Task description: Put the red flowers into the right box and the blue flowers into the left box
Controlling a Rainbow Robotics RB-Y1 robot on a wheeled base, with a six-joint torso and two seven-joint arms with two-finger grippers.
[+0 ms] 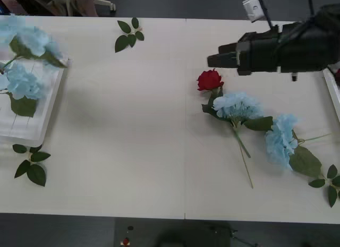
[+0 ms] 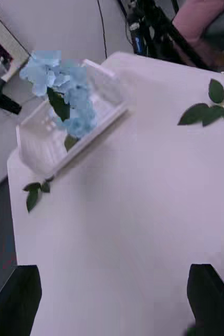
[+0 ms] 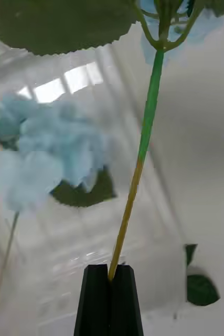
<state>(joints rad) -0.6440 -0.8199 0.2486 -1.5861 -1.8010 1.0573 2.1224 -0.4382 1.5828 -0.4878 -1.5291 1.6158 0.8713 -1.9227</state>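
Note:
My left gripper (image 3: 110, 286) is shut on the thin stem (image 3: 143, 147) of a blue flower, held over the slotted white left box (image 1: 37, 127). More blue flowers (image 1: 24, 82) lie in that box. A red flower (image 1: 210, 79) lies on the table right of centre, with two blue flowers (image 1: 237, 106) (image 1: 280, 139) beside it. My right gripper (image 1: 215, 60) hovers just beyond the red flower, its black fingers (image 2: 17, 299) open with nothing between them. A pale rim at the table's right edge is the right box (image 1: 332, 93).
Loose leaf sprigs lie at the far centre (image 1: 129, 34), in front of the left box (image 1: 31, 164) and at the near right (image 1: 329, 183). The wide middle of the white table (image 1: 127, 125) is bare.

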